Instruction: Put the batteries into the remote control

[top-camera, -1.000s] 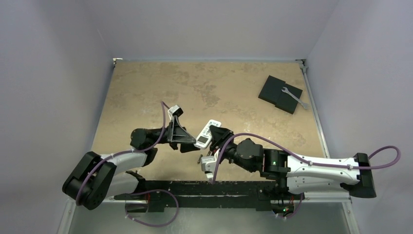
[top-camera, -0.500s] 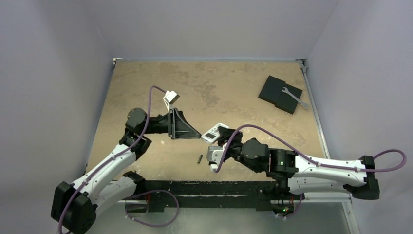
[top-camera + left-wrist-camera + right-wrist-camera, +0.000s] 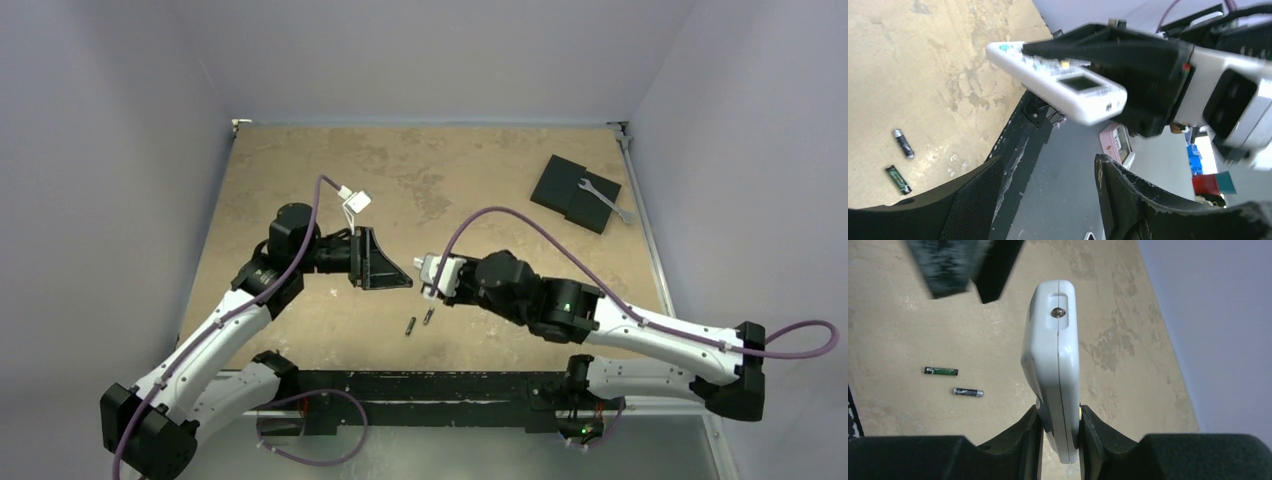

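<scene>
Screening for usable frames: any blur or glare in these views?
Top external: even light, no glare, sharp. Left wrist: remote control slightly smeared, batteries sharp, blown-out bright patch at the right edge. Right wrist: left claw at top blurred, remote control crisp.

the remote (image 3: pixel 1053 365) is held above the table (image 3: pixel 300 170) in the right gripper (image 3: pixel 1060 421), two batteries (image 3: pixel 410 327) are laid side by side below it, and a wrench (image 3: pixel 603 199) is laid on a pad (image 3: pixel 565 188) at the far right.

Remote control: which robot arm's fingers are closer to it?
Right. The right fingers squeeze the remote control between them. The left fingers are open just beside it, not touching.
</scene>
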